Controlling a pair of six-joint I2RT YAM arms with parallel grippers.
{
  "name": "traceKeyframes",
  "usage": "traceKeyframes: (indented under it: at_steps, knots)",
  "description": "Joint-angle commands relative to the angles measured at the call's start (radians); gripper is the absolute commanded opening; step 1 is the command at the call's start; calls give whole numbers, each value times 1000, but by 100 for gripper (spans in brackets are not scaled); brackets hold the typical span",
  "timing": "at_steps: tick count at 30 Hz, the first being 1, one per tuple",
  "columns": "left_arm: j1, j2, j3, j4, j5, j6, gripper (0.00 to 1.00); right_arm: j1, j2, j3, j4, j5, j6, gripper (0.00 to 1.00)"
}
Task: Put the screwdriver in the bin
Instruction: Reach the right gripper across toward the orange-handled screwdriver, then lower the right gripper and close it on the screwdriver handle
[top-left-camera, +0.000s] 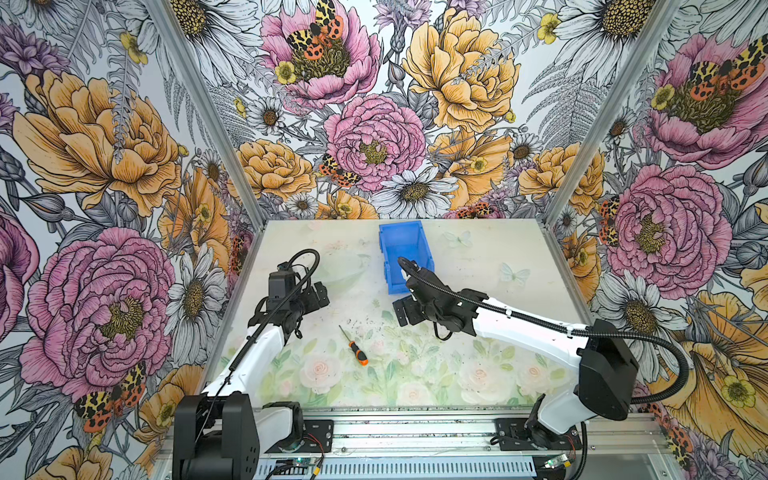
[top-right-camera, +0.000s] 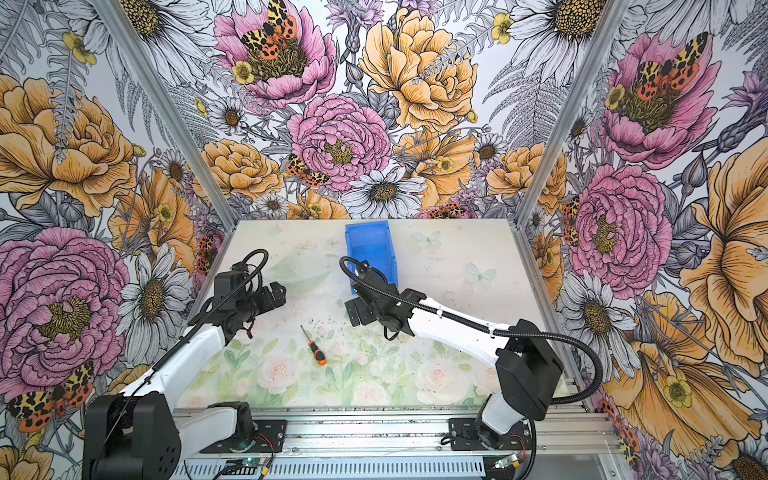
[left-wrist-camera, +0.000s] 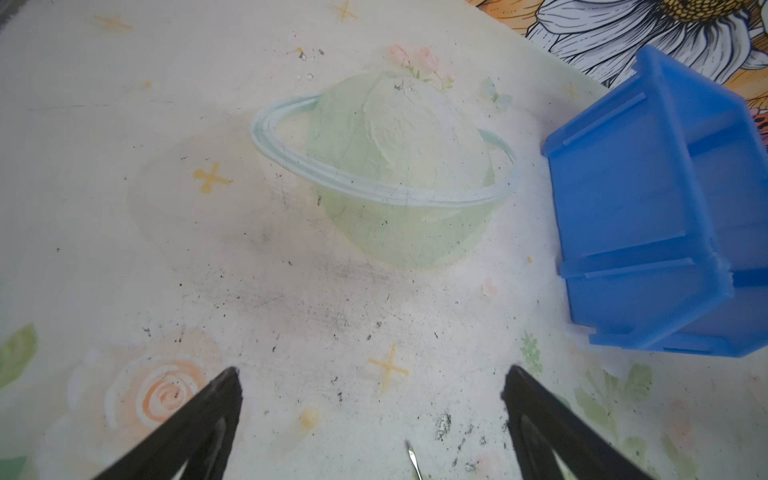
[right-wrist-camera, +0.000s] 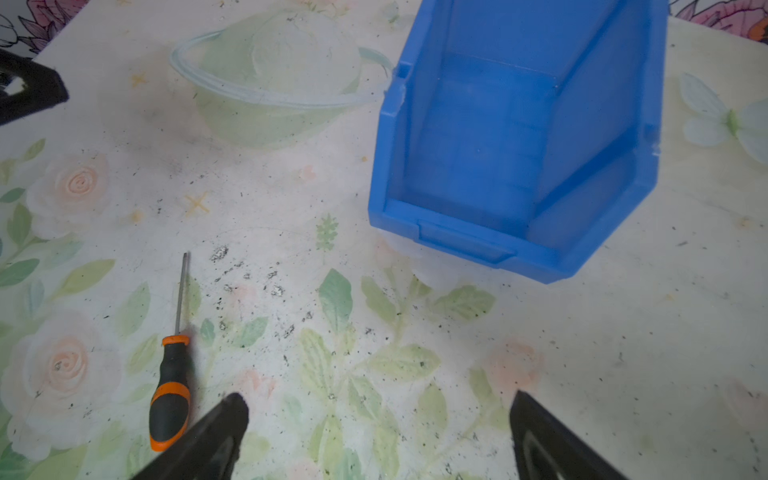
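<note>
Orange-and-black screwdriver (right-wrist-camera: 174, 351) lies flat on the bench (right-wrist-camera: 582, 353), near the bin (right-wrist-camera: 457, 239) but outside it. It is likely light, stiff and roll-prone; take the banded handle, not the shaft. Left claw (left-wrist-camera: 370, 395), right claw (right-wrist-camera: 374, 415) — both spread, empty.

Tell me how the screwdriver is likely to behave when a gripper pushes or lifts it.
The screwdriver lies flat on the table; its rounded handle suggests it may roll if nudged sideways. It looks rigid and probably light, being small with a thin shaft. Gripped by the shaft, it would likely tip handle-down, since the handle looks bulkier.
</note>
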Motion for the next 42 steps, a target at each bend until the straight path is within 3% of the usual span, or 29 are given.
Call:
traceKeyframes:
  at_steps: [1,19,34,42]
  knots:
    - [10,-31,-3,-18,-43,19,99,35,59,71,-5,-31,-37,99]
    - [55,-34,-25,-1,-8,-21,99,107,315,259,-16,-333,-136,100]
    - [90,-56,-69,25,8,-53,99,130,429,306,-29,-407,-180,97]
    - [113,-49,-71,36,7,-55,99,141,474,339,-51,-413,-185,86]
